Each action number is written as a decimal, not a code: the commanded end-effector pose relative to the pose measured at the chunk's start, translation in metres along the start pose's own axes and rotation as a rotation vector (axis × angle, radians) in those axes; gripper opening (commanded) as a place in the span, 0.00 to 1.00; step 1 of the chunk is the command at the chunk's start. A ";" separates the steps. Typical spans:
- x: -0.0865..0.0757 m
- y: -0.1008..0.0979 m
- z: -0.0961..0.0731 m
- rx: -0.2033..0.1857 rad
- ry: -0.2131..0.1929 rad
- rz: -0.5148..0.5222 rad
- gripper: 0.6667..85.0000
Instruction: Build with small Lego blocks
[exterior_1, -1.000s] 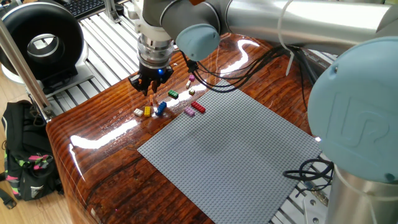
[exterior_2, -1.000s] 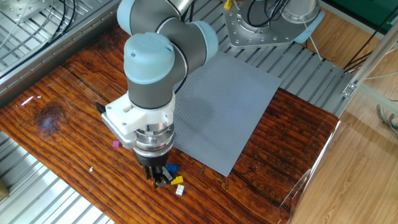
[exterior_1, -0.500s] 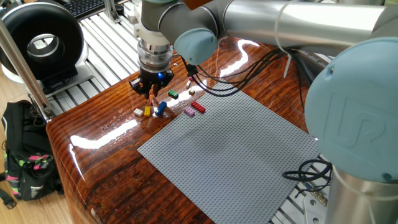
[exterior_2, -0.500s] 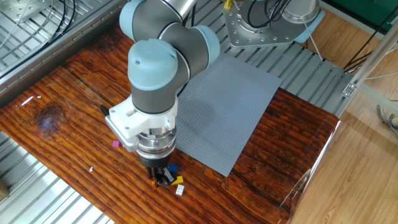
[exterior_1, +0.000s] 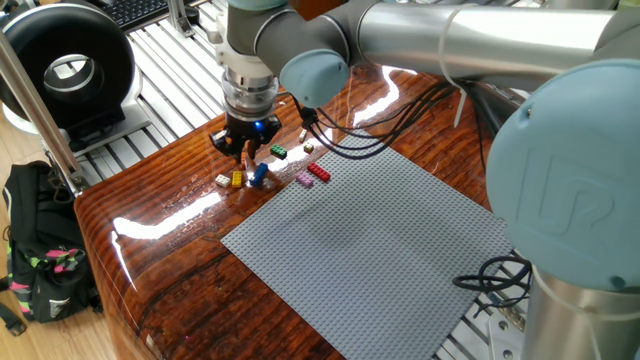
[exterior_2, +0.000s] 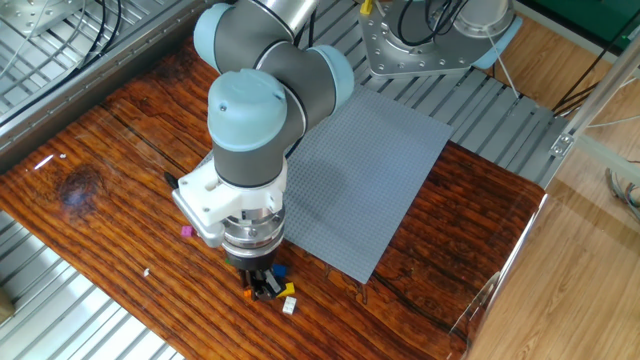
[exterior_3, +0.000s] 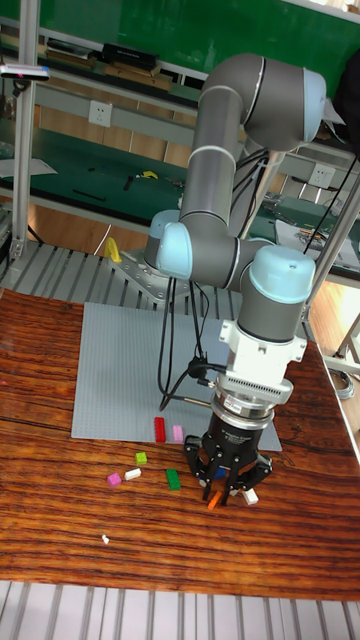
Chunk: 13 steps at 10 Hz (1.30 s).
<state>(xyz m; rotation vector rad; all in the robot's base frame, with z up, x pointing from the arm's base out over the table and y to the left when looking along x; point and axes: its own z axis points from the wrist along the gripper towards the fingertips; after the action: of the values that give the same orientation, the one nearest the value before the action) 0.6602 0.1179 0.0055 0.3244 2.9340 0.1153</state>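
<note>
While the hand (exterior_3: 226, 493) hangs low over the loose bricks near the table (exterior_1: 160, 215) edge, an orange brick (exterior_3: 214, 497) shows between its fingertips in the tall fixed view. The fingers appear still partly open around it.

Position of the other pieces: a yellow brick (exterior_1: 237, 179) and a blue brick (exterior_1: 259, 174) lie just beside the hand, with a white brick (exterior_1: 222, 180) next to the yellow one. A green brick (exterior_1: 279, 152) sits a little further toward the grey baseplate (exterior_1: 380, 240). A red brick (exterior_1: 319, 173) and a pink brick (exterior_1: 304, 179) rest together by the middle of the baseplate's near edge. In the tall fixed view a magenta brick (exterior_3: 114, 479) lies apart to the side. The baseplate's own surface carries nothing else that can be seen.

Assessment: the step in hand is judged to be picking up the orange brick for placing. To do it well, the grip should be confirmed square across the brick's flat sides before any travel, since a tilted hold would spoil stud alignment later. The lift should go straight up, because the yellow and blue bricks are close enough to be knocked by sideways movement. Placement on the baseplate calls for studs lined up and a firm vertical press.
</note>
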 end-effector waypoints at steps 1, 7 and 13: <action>0.000 0.001 0.000 -0.008 0.005 0.015 0.35; 0.000 0.001 0.001 -0.009 0.003 0.023 0.29; 0.002 -0.001 0.000 0.008 0.001 0.032 0.20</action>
<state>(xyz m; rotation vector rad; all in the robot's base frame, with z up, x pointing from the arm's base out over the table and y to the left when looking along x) 0.6582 0.1175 0.0041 0.3551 2.9341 0.1040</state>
